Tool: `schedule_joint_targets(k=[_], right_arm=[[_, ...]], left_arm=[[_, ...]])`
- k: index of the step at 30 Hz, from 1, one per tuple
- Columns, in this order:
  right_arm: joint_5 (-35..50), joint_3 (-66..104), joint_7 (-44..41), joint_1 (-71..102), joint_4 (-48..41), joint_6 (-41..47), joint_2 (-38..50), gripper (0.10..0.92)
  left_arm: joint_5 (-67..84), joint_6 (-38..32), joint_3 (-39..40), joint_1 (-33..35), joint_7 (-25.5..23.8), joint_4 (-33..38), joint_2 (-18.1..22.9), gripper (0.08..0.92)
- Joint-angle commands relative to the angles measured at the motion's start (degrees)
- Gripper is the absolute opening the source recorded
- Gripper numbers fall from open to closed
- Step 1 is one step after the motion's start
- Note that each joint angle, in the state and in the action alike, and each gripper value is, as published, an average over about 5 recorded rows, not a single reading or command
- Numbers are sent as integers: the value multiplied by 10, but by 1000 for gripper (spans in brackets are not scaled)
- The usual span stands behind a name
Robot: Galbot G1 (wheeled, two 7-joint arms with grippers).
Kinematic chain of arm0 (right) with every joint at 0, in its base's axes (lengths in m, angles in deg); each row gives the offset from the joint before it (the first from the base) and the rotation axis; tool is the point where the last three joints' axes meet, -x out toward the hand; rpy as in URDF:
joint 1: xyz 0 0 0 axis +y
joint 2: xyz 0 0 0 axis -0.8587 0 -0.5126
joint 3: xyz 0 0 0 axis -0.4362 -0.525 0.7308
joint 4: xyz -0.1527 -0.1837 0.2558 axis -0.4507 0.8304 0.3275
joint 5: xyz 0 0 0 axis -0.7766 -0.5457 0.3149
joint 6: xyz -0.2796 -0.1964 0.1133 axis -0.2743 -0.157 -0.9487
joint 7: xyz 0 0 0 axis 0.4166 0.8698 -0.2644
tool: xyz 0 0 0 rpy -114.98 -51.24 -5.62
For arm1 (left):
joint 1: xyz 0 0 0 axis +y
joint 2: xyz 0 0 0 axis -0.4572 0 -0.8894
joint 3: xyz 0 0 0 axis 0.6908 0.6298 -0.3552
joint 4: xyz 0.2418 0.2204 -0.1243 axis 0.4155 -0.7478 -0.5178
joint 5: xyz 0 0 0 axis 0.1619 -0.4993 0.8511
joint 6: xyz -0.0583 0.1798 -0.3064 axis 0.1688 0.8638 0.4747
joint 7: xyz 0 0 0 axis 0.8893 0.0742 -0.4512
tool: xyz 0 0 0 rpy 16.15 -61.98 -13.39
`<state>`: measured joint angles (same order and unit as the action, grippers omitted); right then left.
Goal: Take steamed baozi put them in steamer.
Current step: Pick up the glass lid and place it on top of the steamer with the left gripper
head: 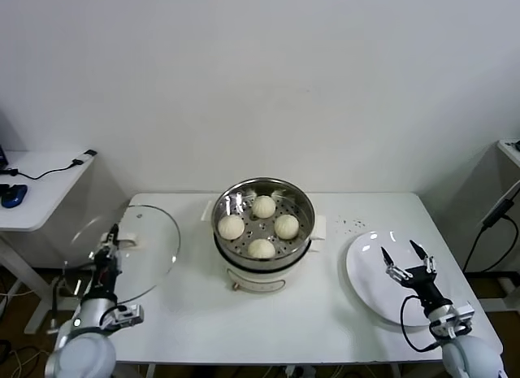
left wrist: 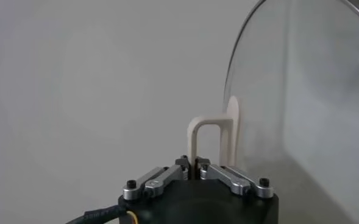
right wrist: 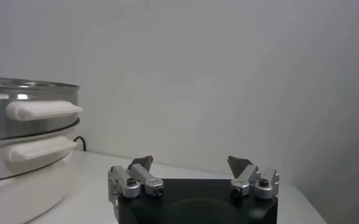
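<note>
Several cream-white baozi (head: pixel 262 218) lie on the perforated tray inside the shiny steel steamer (head: pixel 224 206) at the table's middle. The steamer's side and white handles also show in the right wrist view (right wrist: pixel 27 137). My left gripper (head: pixel 110 238) is at the table's left edge, shut on the cream handle (left wrist: pixel 211 143) of the round glass lid (head: pixel 150 256), holding the lid tilted up. My right gripper (head: pixel 402 256) is open and empty above the flat white plate (head: pixel 366 280) at the right.
The white plate holds nothing. A scatter of small dark specks (head: pixel 351 225) lies on the table right of the steamer. A side table (head: pixel 36 187) with cables stands at the far left. A white wall is behind the table.
</note>
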<state>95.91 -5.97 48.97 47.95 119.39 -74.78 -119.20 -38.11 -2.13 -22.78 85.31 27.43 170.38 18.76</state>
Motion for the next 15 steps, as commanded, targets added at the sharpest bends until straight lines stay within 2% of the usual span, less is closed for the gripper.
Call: schedule_joint_targets(k=[1, 4, 7, 12, 15], right_arm=[[-9, -10, 2, -24, -16, 1, 16, 823], [-15, -17, 4, -34, -25, 1, 17, 823], [-21, -22, 6, -44, -32, 2, 16, 823], [-27, -26, 7, -53, -44, 2, 14, 823], [-29, -24, 7, -54, -49, 1, 15, 823]], left_arm=[[-7, 186, 56, 15, -55, 167, -108, 143], [-23, 222, 110, -27, -86, 167, -124, 143], [-44, 251, 188, -84, -128, 164, -113, 143], [-103, 272, 319, -184, -198, 141, -56, 143], [-134, 274, 370, -237, -223, 114, -18, 143]])
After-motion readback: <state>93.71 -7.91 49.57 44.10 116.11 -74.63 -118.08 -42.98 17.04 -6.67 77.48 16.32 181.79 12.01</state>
